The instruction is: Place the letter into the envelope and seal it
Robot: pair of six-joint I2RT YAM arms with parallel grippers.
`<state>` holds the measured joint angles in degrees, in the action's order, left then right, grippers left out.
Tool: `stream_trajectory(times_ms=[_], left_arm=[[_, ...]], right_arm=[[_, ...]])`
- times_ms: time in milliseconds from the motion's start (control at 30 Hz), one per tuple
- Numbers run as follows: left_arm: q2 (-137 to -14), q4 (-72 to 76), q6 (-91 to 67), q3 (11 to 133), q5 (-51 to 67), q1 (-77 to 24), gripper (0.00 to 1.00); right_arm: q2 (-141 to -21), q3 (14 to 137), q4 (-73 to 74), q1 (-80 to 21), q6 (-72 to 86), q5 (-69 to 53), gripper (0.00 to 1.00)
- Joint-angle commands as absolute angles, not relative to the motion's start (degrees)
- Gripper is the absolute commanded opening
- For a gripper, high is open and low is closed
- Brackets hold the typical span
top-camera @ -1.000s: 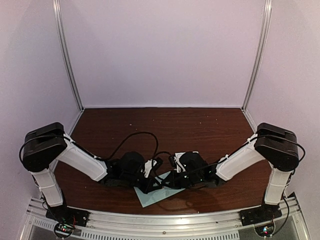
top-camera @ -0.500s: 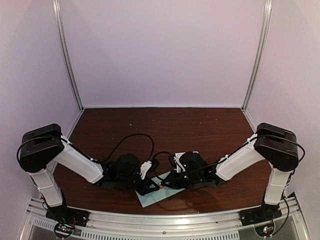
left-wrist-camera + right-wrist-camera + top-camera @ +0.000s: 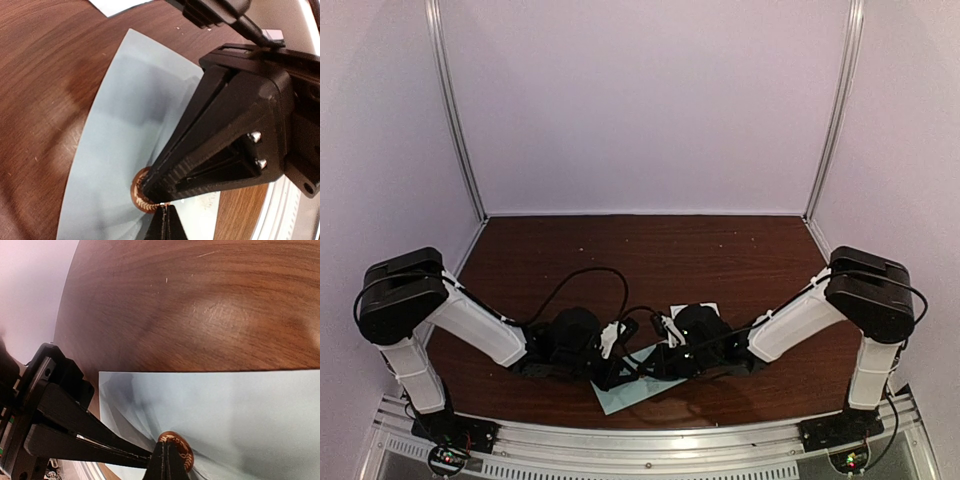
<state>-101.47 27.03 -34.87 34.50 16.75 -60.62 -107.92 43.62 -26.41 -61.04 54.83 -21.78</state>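
Pale green envelope (image 3: 115, 150) lies flat at the near edge of the table (image 3: 200, 300), centre, with a round brown sticker (image 3: 182, 452) at its flap tip. The left claw (image 3: 163, 212) and right claw (image 3: 167, 452), both pinched fully shut and gripping nothing, meet tip-to-tip on the sticker, apparently pressing the seal down.

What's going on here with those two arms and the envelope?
Both arms are bent over the pale teal envelope, which lies flat near the front edge of the table. The left arm's fingers and the right arm's fingers are shut, meeting tip to tip at a round brown sticker on the envelope. They seem to be pressing that seal down.
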Motion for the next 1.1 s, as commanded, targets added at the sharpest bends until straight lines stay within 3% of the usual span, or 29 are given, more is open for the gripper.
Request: stream_trajectory(times_ms=[0,500,1067], left_arm=[[-102.2,23.7,-35.0,33.6,15.9,-60.4,0.00],[-94.3,21.9,-33.1,33.2,17.3,-61.4,0.00],[-100.7,22.9,-34.3,32.5,18.9,-63.2,0.00]], right_arm=[[-107.5,40.7,-18.9,-61.9,54.5,-21.2,0.00],[-107.3,39.9,-16.9,-61.6,56.5,-18.4,0.00],[-107.9,40.9,-17.8,-61.9,55.7,-20.0,0.00]])
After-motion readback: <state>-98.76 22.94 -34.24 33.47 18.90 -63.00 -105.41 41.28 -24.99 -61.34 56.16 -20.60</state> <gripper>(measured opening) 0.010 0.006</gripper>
